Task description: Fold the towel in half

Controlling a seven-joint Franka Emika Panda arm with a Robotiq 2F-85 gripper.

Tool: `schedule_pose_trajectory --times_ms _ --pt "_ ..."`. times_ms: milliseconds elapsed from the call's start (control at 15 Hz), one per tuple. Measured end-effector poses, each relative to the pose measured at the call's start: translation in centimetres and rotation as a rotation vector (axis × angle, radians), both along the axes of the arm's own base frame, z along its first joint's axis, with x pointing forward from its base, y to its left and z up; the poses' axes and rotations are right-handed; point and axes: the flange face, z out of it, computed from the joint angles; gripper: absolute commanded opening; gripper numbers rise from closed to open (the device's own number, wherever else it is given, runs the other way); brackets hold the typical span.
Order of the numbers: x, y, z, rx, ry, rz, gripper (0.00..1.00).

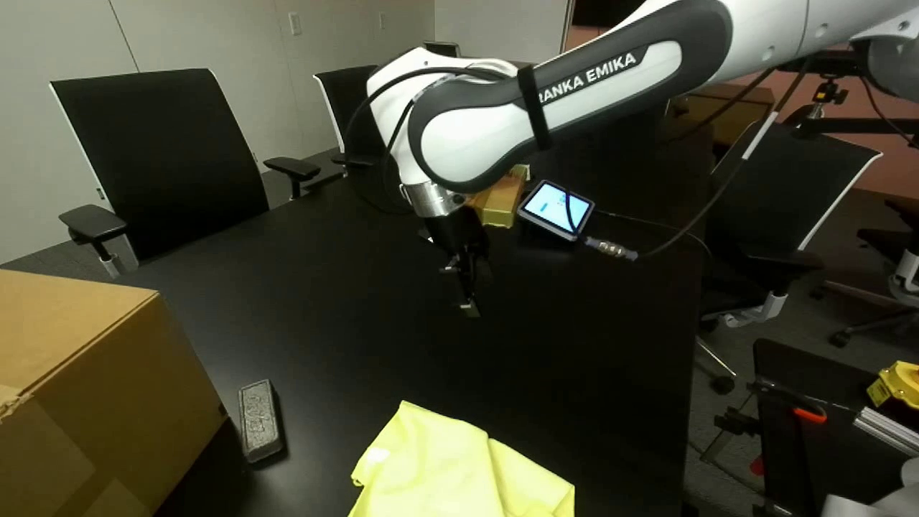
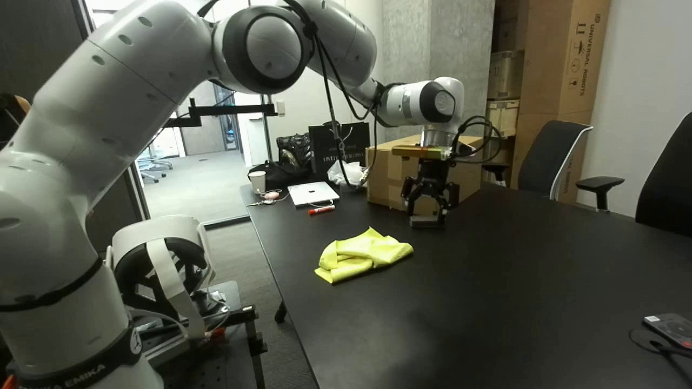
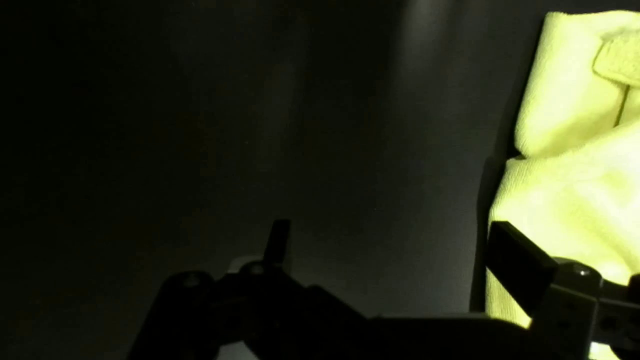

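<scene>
The bright yellow towel (image 1: 445,467) lies rumpled on the black table, its near part cut off by the lower edge in an exterior view. Seen from elsewhere, the whole towel (image 2: 362,254) shows as a low heap with overlapping layers. My gripper (image 1: 467,305) hangs in the air above the table, apart from the cloth. In the wrist view the gripper (image 3: 390,227) stands wide open, with only dark tabletop showing between its fingers. There the right finger (image 3: 520,265) overlaps the left border of the towel (image 3: 565,195), which runs out of view on the right.
A large cardboard box (image 1: 79,402) stands on the table, with a dark grey block (image 1: 260,420) beside it. A lit tablet (image 1: 556,208) is farther back. A silver laptop (image 2: 312,193), a red marker (image 2: 321,210) and a white cup (image 2: 258,182) are near the table's end.
</scene>
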Motion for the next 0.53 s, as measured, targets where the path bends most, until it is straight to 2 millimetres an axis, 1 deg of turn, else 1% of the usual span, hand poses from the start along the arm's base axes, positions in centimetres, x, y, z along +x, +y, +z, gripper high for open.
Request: schedule_pose_trajectory --times_ms 267,533 --pt "-3.2 -2.1 2.8 0.013 0.032 -0.035 1.00" --pt "-7.2 -3.8 5.6 0.042 0.054 -0.076 1.00"
